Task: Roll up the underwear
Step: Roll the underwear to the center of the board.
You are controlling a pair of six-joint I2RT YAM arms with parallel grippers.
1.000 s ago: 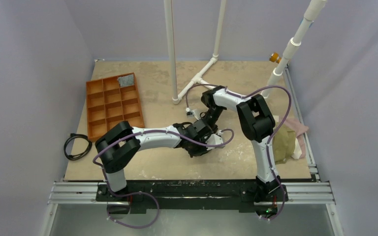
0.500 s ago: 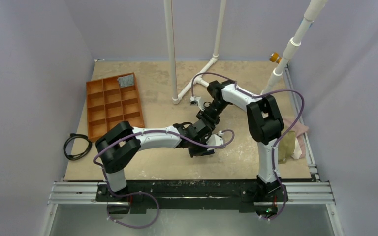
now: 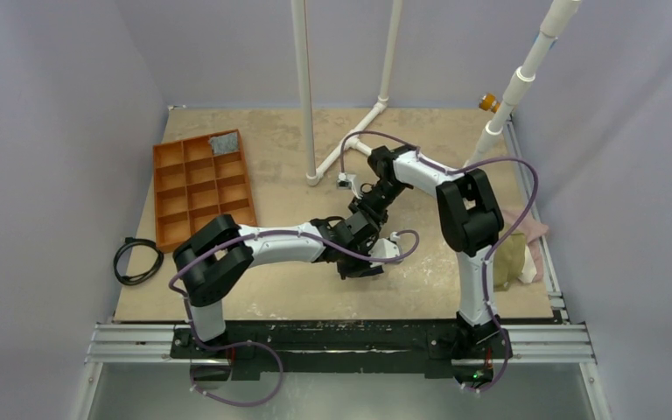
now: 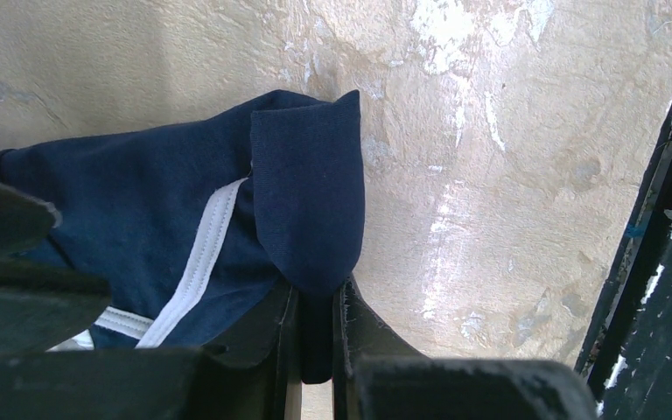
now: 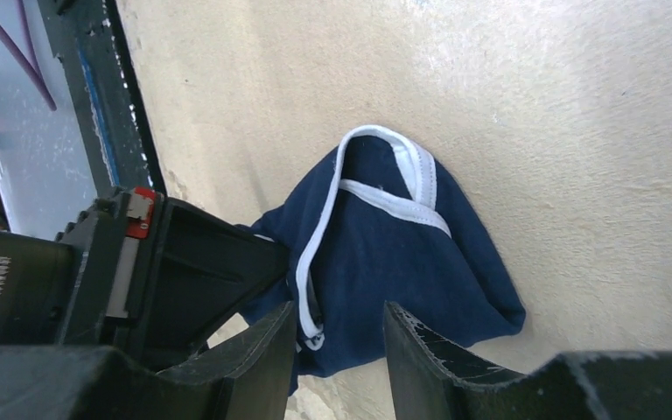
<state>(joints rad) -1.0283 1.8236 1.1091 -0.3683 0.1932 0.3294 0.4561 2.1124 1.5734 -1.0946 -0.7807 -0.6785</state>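
The underwear (image 4: 166, 210) is navy-blue cloth with white trim, bunched on the tan table. My left gripper (image 4: 315, 293) is shut on a folded navy flap of it, which stands up between the two fingers. In the right wrist view the underwear (image 5: 402, 254) lies as a rounded bundle with a white loop of trim on top. My right gripper (image 5: 339, 319) is open just over its near edge and holds nothing. In the top view both grippers, left (image 3: 367, 259) and right (image 3: 361, 219), meet at mid-table and hide the garment.
An orange compartment tray (image 3: 201, 185) with a grey cloth (image 3: 224, 142) in one back cell sits at the left. An olive garment (image 3: 507, 254) and pink cloth (image 3: 532, 229) lie at the right edge. White pipes (image 3: 350, 140) stand behind, and a black cable (image 3: 137, 260) lies at the left.
The right arm has shifted its elbow a little to the right and drawn its gripper a little away from the bundle. The left arm has stayed in place, gripping the cloth.
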